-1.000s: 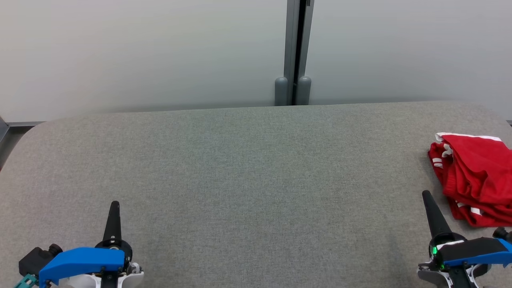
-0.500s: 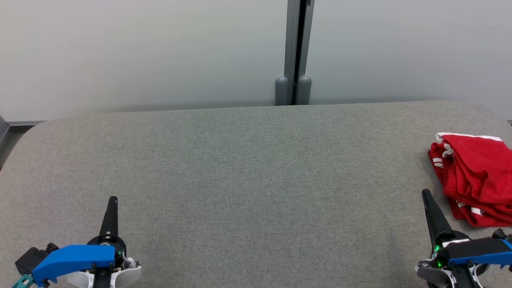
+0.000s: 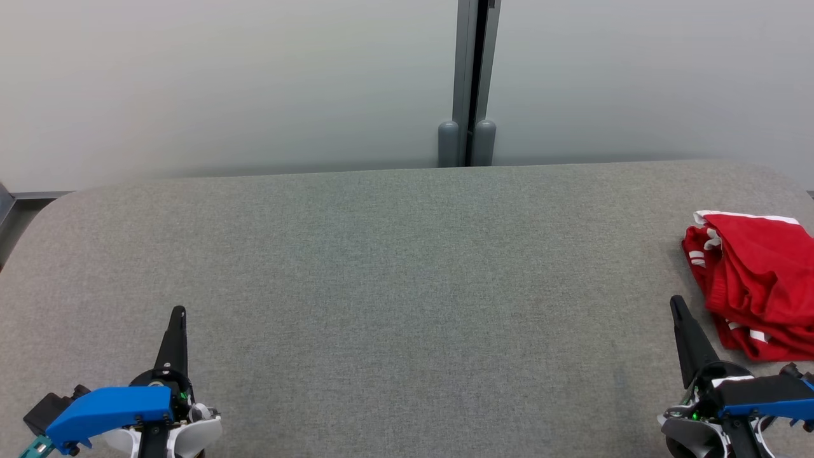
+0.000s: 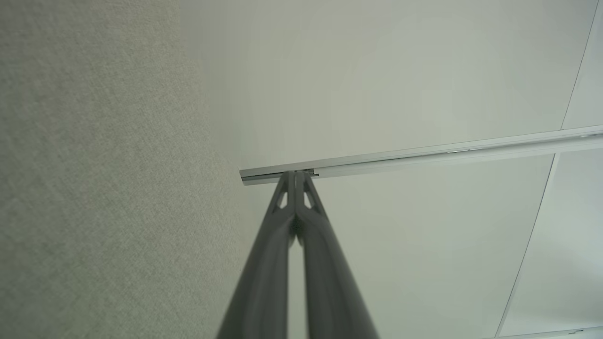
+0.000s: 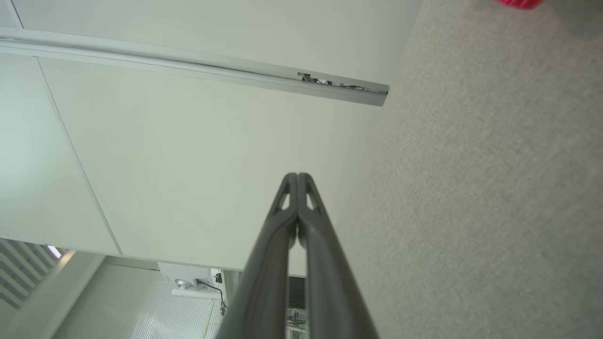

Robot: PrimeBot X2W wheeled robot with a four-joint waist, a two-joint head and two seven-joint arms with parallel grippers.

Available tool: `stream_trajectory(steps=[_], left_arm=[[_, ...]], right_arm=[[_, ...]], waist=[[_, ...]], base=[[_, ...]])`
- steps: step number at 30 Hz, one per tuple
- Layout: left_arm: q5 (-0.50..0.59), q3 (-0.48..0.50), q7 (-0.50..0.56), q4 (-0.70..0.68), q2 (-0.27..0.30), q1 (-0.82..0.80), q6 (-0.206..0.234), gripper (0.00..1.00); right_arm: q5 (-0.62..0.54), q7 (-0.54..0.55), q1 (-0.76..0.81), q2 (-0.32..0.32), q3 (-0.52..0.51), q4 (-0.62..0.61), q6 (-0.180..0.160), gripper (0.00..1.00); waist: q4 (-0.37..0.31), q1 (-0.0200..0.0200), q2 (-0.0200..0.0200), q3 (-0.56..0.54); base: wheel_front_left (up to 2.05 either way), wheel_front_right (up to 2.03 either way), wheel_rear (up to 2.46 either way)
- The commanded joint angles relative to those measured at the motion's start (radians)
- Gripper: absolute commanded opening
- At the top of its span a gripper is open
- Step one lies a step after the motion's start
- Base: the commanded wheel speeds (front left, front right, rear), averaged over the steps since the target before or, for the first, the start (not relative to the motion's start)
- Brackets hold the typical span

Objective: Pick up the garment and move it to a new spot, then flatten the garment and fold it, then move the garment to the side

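Red garment (image 3: 760,280) lies folded at the 3 o'clock edge of the bench (image 3: 381,267), near the right gripper (image 3: 676,304), whose jaws, like those of the left gripper (image 3: 178,313), are pressed together and empty, so a clean pick-up likely needs them parted first.

A folded red garment (image 3: 760,280) with white trim lies at three o'clock on the grey table (image 3: 407,267). The left gripper (image 3: 179,312) is at seven o'clock and the right gripper (image 3: 675,301) at five, near the garment. Both have their fingers pressed together and hold nothing.
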Motion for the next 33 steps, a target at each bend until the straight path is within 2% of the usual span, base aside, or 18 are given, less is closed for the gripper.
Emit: stream_trajectory(steps=[1,20,33], left_arm=[[-0.02,0.009,0.005,-0.008,-0.002,-0.02,-0.01,0.0],[-0.141,0.022,0.039,-0.024,-0.007,-0.023,-0.01,0.0],[-0.141,0.022,0.04,-0.024,-0.007,-0.023,-0.011,0.0]], right_arm=[[0.02,0.003,-0.014,0.002,-0.004,-0.001,0.0,0.0],[0.148,0.021,-0.022,0.007,-0.006,0.007,0.0,0.0],[0.147,0.022,-0.023,0.006,-0.006,0.007,0.0,0.0]], waist=[[0.0,0.0001,-0.0001,0.0],[0.001,0.0001,-0.0001,0.002],[0.002,0.0001,-0.0001,0.002]], base=[[0.0,0.0,0.0],[0.0,0.0,0.0],[0.0,0.0,0.0]])
